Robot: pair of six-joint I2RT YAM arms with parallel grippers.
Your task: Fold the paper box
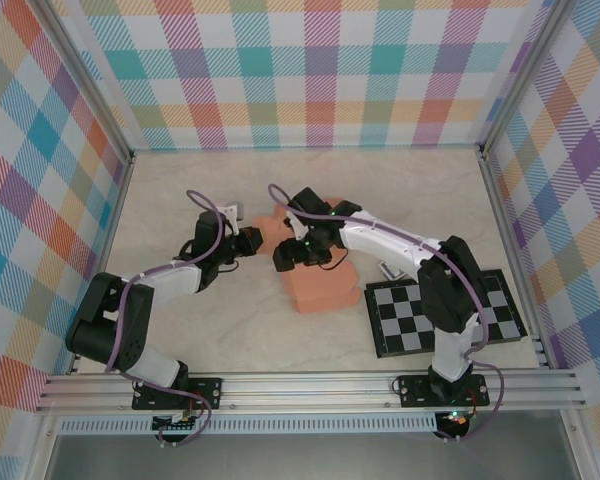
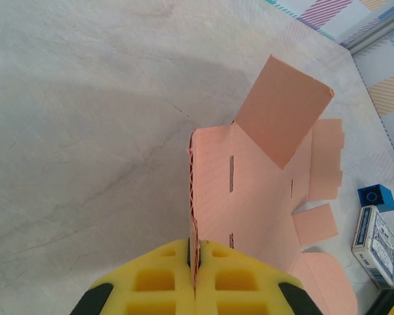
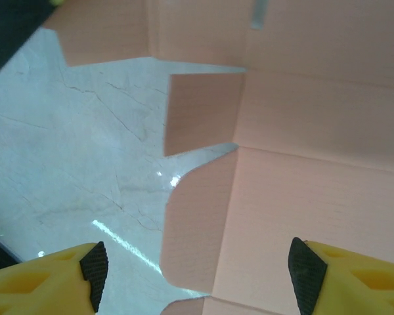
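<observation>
The paper box point(image 1: 320, 288) is a salmon-orange creased cut-out lying mid-table, partly raised at its far left corner. My left gripper point(image 1: 254, 240) is at that corner. In the left wrist view its yellow fingers point(image 2: 164, 279) are shut on the edge of an upright wall of the paper box point(image 2: 256, 190), and one flap tilts up behind it. My right gripper point(image 1: 283, 257) hovers over the box's left part. In the right wrist view the right gripper point(image 3: 200, 275) stands open above the flat card point(image 3: 315, 197) and a rounded flap, with nothing held.
A black-and-white checkered board point(image 1: 445, 315) lies to the right of the box. A blue block point(image 2: 376, 197) and a small card pack point(image 2: 374, 237) sit beside the box's far flaps. Plaid walls and metal rails point(image 1: 310, 385) enclose the pale table.
</observation>
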